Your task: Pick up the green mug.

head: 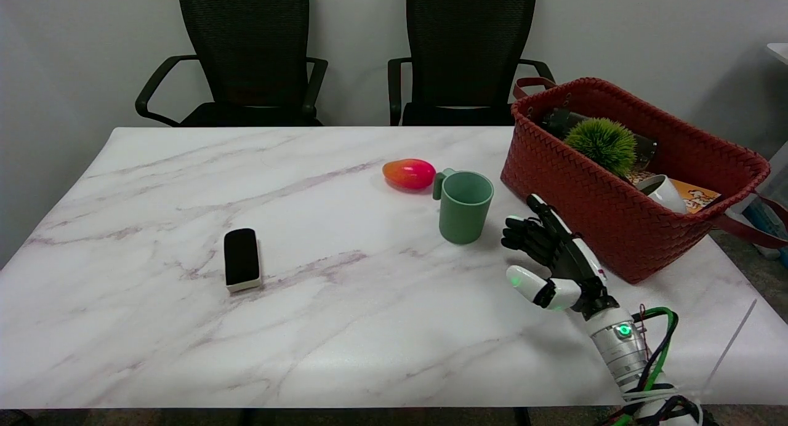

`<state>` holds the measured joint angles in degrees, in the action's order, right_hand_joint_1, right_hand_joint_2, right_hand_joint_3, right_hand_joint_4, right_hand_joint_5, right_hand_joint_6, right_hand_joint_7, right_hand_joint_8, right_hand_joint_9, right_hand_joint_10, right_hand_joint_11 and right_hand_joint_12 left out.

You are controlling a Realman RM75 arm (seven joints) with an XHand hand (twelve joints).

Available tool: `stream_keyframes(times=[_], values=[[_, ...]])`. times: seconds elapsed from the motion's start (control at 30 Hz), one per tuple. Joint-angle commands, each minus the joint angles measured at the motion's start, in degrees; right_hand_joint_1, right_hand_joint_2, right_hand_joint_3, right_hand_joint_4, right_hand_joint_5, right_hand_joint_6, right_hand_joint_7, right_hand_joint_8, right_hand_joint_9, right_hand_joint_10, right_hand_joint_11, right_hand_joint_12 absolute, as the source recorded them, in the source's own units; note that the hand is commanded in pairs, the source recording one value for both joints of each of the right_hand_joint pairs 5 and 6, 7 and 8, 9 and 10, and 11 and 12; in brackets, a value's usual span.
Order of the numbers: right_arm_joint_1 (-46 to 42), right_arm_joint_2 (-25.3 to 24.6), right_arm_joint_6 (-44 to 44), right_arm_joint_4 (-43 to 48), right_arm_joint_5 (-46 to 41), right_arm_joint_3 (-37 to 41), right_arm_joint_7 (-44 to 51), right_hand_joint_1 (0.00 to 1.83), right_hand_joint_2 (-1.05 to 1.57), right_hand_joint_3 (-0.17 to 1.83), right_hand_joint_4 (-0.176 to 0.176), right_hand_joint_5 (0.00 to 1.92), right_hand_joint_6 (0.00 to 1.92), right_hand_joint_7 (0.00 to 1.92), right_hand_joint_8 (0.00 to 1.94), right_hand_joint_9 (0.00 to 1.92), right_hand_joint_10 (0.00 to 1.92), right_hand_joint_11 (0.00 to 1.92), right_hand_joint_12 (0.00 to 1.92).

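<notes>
One camera only, the head view, perched above the near edge of the marble table [184,327] and tilted down and across it. It faces the far wall, where two black chairs [246,56] fill the top of frame. The right arm [622,346] enters at lower right, close to the lens. With just this single view, nothing overlaps.
</notes>
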<state>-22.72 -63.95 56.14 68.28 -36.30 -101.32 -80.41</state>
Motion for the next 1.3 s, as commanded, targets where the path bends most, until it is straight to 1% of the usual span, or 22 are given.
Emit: stream_keyframes(times=[0.03, 0.23, 0.3, 0.37, 0.4, 0.57, 1.03, 1.1, 1.17, 1.3], values=[[7.63, -3.45, 0.33, 0.43, -10.89, -5.93, 21.49, 1.09, 0.13, 1.03, 0.0, 0.08, 0.08, 0.45, 0.45, 0.5, 0.5, 0.52, 0.52], [8.88, -3.45, 0.39, 1.64, -13.74, -7.03, 27.58, 1.09, 0.14, 0.99, 0.0, 0.09, 0.09, 0.45, 0.45, 0.5, 0.5, 0.52, 0.52], [9.1, -3.39, 0.62, 1.82, -13.92, -7.03, 28.73, 1.09, 0.09, 1.02, 0.0, 0.09, 0.09, 0.45, 0.45, 0.5, 0.5, 0.52, 0.52], [9.35, -3.29, 0.73, 1.99, -14.25, -6.96, 29.52, 1.08, -0.04, 1.07, 0.0, 0.09, 0.09, 0.45, 0.45, 0.5, 0.5, 0.52, 0.52], [9.56, -3.29, 0.79, 2.13, -14.26, -6.95, 29.88, 1.07, -0.07, 1.07, 0.0, 0.09, 0.09, 0.45, 0.45, 0.5, 0.5, 0.52, 0.52], [10.69, -3.29, 0.33, 1.7, -14.26, -7.09, 30.28, 1.06, -0.1, 0.98, 0.0, 0.08, 0.08, 0.45, 0.45, 0.5, 0.5, 0.52, 0.52], [13.58, -3.29, -1.8, -0.6, -14.26, -8.07, 30.28, 1.05, -0.14, 0.96, 0.0, 0.08, 0.08, 0.42, 0.42, 0.5, 0.5, 0.52, 0.52], [13.89, -3.44, -2.21, -1.0, -14.26, -8.07, 30.13, 1.05, -0.14, 0.96, 0.0, 0.08, 0.08, 0.38, 0.38, 0.47, 0.47, 0.51, 0.51], [13.99, -3.67, -2.23, -1.53, -14.26, -8.07, 30.05, 1.05, -0.14, 0.95, 0.0, 0.06, 0.06, 0.3, 0.3, 0.43, 0.43, 0.5, 0.5], [14.38, -3.93, -2.23, -2.52, -14.26, -7.79, 29.88, 1.05, -0.15, 0.95, 0.0, 0.02, 0.02, 0.27, 0.27, 0.41, 0.41, 0.49, 0.49]])
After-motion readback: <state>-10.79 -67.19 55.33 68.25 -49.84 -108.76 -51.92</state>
